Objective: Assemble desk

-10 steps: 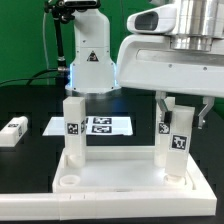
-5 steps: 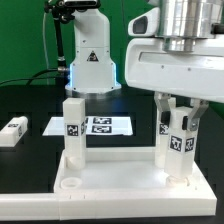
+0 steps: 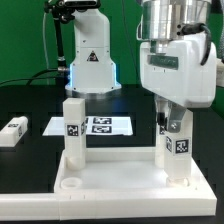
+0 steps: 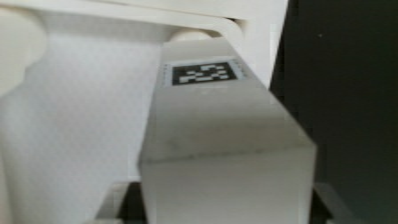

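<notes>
exterior view | claw rotated since earlier, clamping leg | panel unmoved

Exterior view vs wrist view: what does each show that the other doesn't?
Exterior view only: the second upright leg standing in the panel on the exterior view's left, a loose leg lying on the table, the marker board and the arm's base.
Wrist view only: no extra object, only a close-up along one face of the leg under the gripper, which fills about a third of the frame.
Both: that leg with a black-and-white tag. The gripper clamps it.
</notes>
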Controlling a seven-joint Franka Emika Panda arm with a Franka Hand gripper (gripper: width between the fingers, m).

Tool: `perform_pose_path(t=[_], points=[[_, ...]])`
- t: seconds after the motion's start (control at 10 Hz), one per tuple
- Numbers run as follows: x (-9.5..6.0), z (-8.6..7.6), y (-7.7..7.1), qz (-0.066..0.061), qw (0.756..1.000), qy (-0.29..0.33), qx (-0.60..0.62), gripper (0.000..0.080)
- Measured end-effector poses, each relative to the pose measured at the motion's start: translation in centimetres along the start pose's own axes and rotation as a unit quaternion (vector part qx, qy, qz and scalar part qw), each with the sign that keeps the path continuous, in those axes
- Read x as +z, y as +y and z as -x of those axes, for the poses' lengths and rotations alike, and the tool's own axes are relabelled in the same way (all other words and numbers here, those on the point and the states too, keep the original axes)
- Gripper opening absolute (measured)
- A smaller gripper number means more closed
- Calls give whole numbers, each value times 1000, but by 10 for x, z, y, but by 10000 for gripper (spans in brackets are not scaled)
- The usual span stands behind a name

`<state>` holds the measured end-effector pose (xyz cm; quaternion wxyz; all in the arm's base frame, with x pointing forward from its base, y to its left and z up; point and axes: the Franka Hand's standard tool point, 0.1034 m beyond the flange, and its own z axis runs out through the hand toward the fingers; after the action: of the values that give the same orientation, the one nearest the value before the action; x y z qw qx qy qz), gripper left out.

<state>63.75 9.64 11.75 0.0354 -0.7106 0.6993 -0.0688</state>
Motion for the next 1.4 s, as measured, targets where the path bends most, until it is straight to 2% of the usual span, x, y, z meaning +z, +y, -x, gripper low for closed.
perform_pose_path(t=[0.3,0.4,0.5,0.6,0.7,0.8,1.2,1.3,1.4], points=[[0,2,1,1,1000,0,-4,291],[0,2,1,2,999,1,-48,360],[-1,5,3,12,991,-2,-136,543],[0,11,5,18,979,0,-205,616],[-1,21,6,19,964,2,-265,616],[-5,27,7,12,961,1,-276,643],[-3,22,7,14,906,1,-422,649],[-8,20,-5,-32,893,10,-449,649],[-9,13,-9,-58,879,17,-473,649]])
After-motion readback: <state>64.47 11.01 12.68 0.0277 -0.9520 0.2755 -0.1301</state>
